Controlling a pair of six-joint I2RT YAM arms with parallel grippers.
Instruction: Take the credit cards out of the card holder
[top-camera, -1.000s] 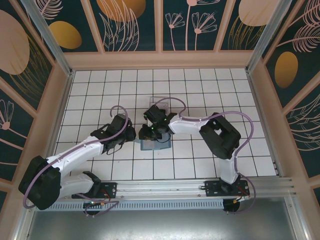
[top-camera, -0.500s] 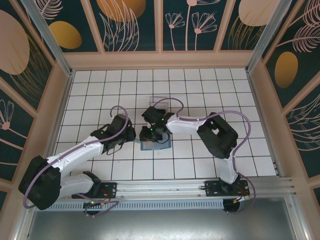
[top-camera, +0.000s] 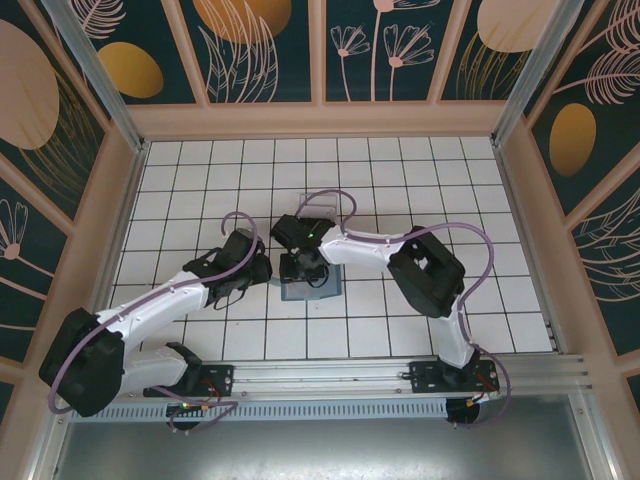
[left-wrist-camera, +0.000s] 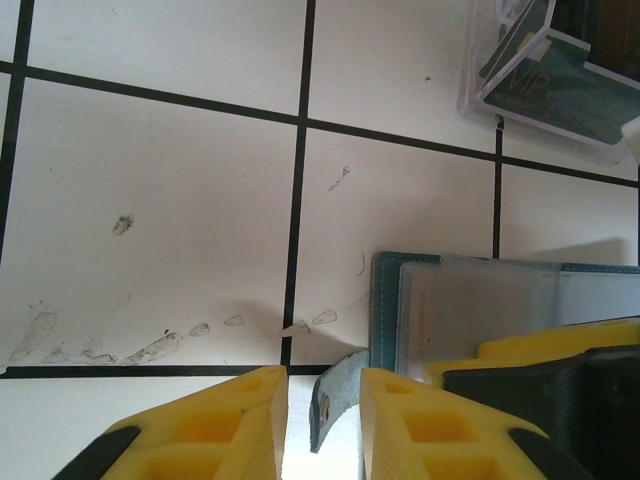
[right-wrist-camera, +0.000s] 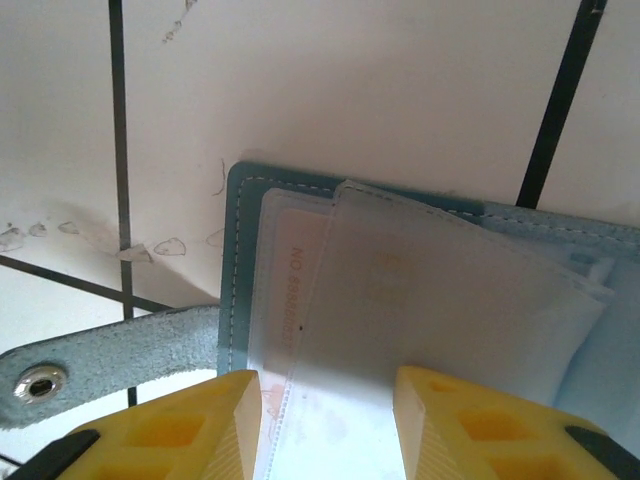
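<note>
The slate-blue card holder lies open on the tiles, its clear sleeves up. A pale card with red numbers sits inside a sleeve. My right gripper is open, its yellow fingers straddling the sleeves at the holder's left part; it also appears over the holder from above. My left gripper is open at the holder's left edge. The holder's strap tab with its snap curls up between those fingers.
A clear plastic tray holding a dark card stands just beyond the holder, partly under the right arm's cable. Scuffed white tiles stretch to the left. Wooden walls ring the table.
The right arm has turned its gripper in place over the holder's left part. The left arm and the holder have stayed put.
</note>
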